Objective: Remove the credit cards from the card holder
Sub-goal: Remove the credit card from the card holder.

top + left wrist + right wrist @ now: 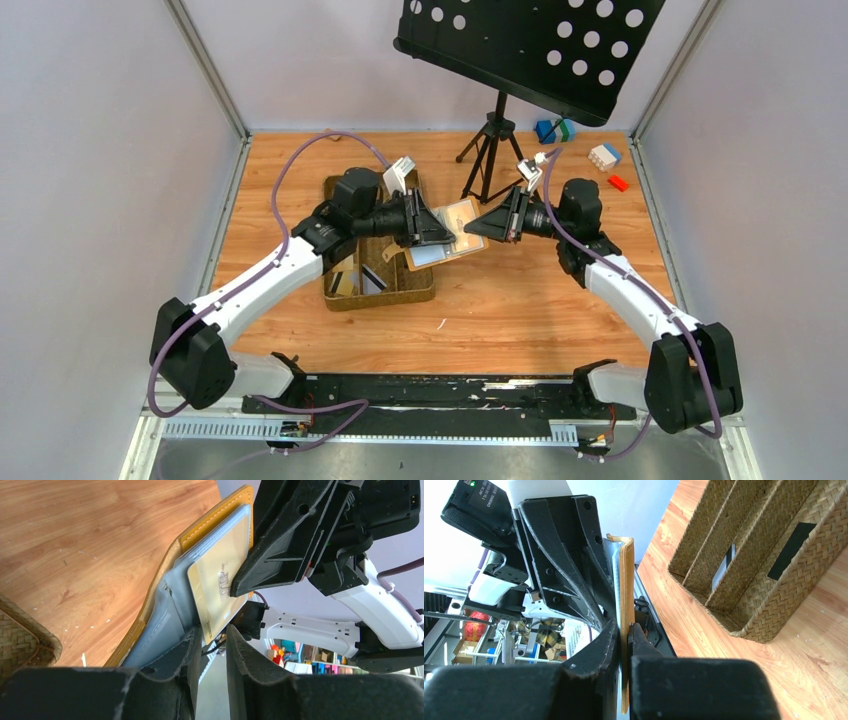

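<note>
Card holder (626,580) hangs above the counter (540,300), its edge clamped by the right end effector (624,645); left end effector (214,640) stands partly open astride 1 tan-gold credit card (220,580).

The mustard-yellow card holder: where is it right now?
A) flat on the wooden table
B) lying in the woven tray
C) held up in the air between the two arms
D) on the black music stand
C: the right tool pinches the yellow edge of the card holder, upright and clear of the table, while the left tool straddles a gold card sticking out of it.
</note>
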You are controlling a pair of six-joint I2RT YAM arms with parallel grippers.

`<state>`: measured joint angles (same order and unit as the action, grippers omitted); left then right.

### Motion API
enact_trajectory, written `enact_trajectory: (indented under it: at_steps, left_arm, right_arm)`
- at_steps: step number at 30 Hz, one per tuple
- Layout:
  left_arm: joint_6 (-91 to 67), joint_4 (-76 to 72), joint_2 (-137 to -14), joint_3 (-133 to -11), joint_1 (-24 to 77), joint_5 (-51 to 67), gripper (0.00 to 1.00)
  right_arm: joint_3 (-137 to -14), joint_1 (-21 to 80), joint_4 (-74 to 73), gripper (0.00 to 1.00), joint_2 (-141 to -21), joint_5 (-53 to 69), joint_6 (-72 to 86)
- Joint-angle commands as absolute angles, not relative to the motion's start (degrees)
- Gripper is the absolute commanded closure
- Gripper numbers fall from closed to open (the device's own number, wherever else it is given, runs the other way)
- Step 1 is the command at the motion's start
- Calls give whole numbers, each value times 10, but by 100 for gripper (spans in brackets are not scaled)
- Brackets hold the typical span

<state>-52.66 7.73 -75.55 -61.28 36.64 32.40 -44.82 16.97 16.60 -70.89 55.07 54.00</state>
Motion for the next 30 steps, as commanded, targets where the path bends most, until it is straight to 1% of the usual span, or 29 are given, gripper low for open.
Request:
enact_trajectory:
  at_steps: [1,5,8,11,14,16,17,20,22,24,30]
  left_arm:
    - [-539,56,-767,-634,366,334,68]
    - [-546,51,-764,-630,366,332,68]
    - [-560,24,-759,-623,365,335,71]
    - [-579,-17,-757,-613,365,343,80]
    - [-580,-22,-758,-616,365,345,91]
    - [-581,-21,-758,-615,364,342,97]
    - [-581,-20,-758,-616,363,341,99]
    - [-583,-16,-757,-612,358,339,100]
    - [-586,-15,-755,-608,353,336,100]
    - [-585,-7,-754,-604,347,334,100]
    - [-579,19,-750,-598,335,334,100]
  right_arm:
    - [-449,177,256,100,-708,583,581]
    - [-442,178,284,100,-706,587,598]
    - [-435,178,301,100,-706,587,610]
    - [-434,179,321,100,-712,592,622]
    - [-436,183,336,100,-720,599,631]
    - [-439,185,337,100,-724,602,632]
    - [-439,185,336,97,-724,603,632]
    - [-440,185,329,78,-726,604,627]
    - [-443,185,318,69,-725,603,620]
    - [-442,182,308,65,-725,600,613]
    - [-436,172,308,62,-722,596,617]
